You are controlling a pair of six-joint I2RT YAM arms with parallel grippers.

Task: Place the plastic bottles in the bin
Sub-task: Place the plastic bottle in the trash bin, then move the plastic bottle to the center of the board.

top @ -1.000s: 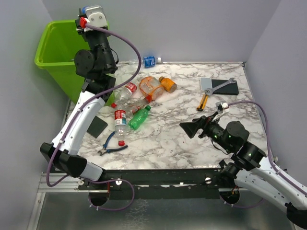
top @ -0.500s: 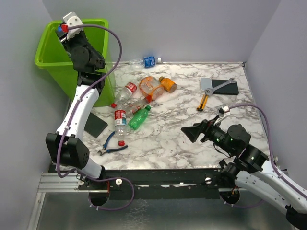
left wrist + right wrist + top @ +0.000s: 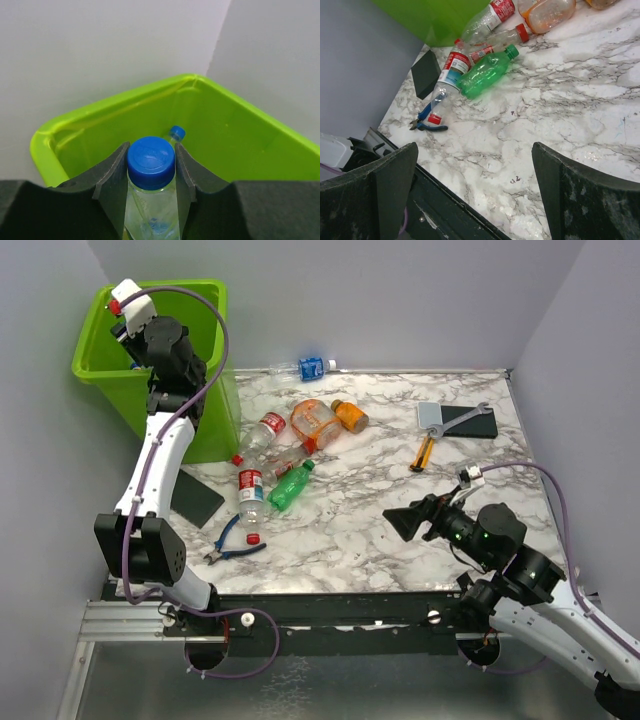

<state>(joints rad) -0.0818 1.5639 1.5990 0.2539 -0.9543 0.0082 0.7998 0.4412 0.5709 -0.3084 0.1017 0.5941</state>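
Note:
My left gripper [image 3: 150,150] is shut on a clear bottle with a blue cap [image 3: 150,162] and holds it above the mouth of the lime-green bin [image 3: 240,140]. Another blue-capped bottle [image 3: 176,133] lies inside the bin. In the top view the bin [image 3: 100,375] stands at the table's far left, with the left wrist over it. Several bottles lie on the marble table: a green one [image 3: 291,486], a red-labelled clear one [image 3: 250,502], a large orange one [image 3: 314,420] and a blue-labelled one [image 3: 308,368] at the back. My right gripper [image 3: 400,523] is open and empty above the near right.
Blue-handled pliers [image 3: 232,543] and a black pad [image 3: 200,504] lie near the front left. A second black pad [image 3: 470,423], a wrench [image 3: 462,418] and a yellow-handled tool [image 3: 423,452] lie at the back right. Grey walls close in the table.
My left arm has swung left with the bottle, from beside the bin to over its mouth. My right gripper has drifted slightly right and nearer.

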